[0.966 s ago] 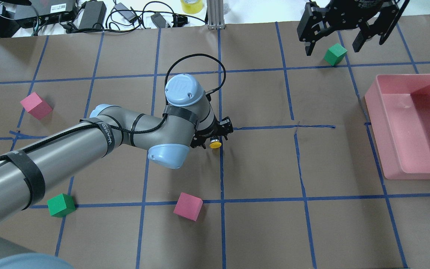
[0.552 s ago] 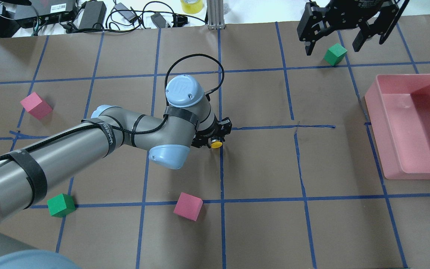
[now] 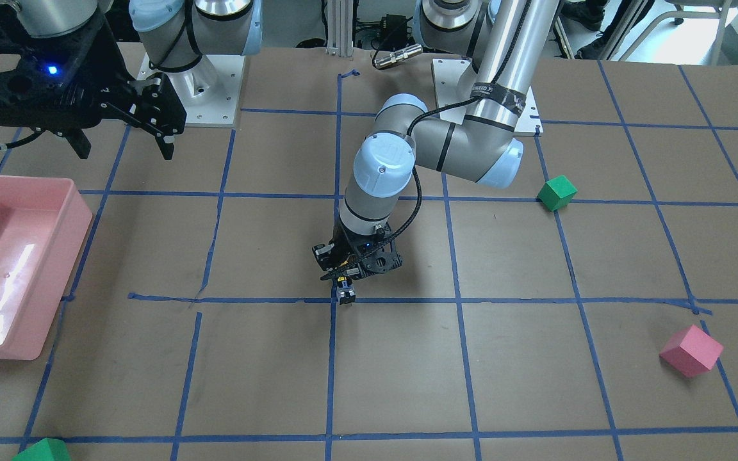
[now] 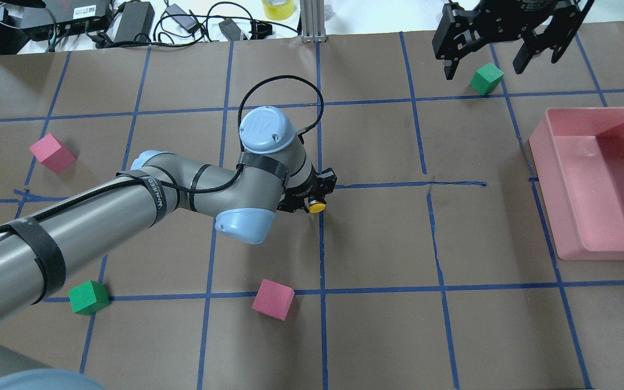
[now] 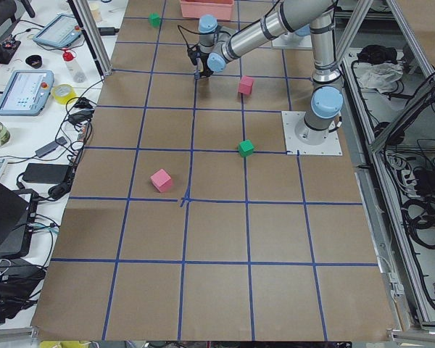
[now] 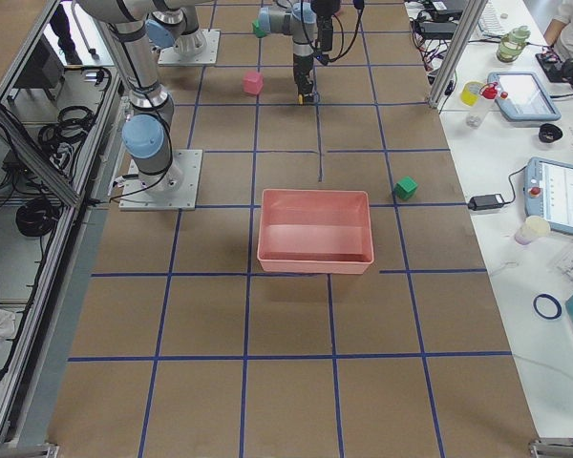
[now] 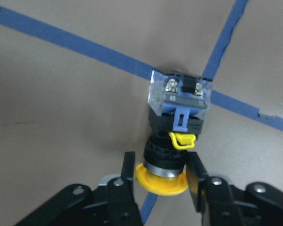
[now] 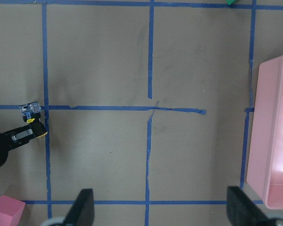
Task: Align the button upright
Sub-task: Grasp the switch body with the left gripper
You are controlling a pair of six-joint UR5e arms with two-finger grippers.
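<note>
Left wrist-mounted view: the left gripper [image 7: 161, 165] is seen closed on the button [image 7: 178, 113], with one finger [image 7: 128, 165] on each side of the yellow cap and black collar.
Button place: it is found on the crossing of two blue tape lines [image 7: 85, 44], near the middle of the table [image 4: 377, 336]. It is on its side, with the cap at one end and the clear base block at the other.
Standing straight: the base does not sit flat on the table.
How it will handle: it is judged to be small, light and hard. The round cap looks smooth, so it could slip or spin between the fingers.
Weak parts: the clear block and the little yellow clip look easy to break, so a soft squeeze is called for.
Best hold: the black collar just under the cap, where ridges are seen.
Room around: bare brown table is seen on every side of the button. The nearest pink cube [image 4: 273, 299] is well apart.
Edges: the pink tray [image 4: 539, 146] and the table edges are far off.
Right gripper [image 3: 123, 146]: it is held wide open with nothing in it, well apart from the button.
</note>
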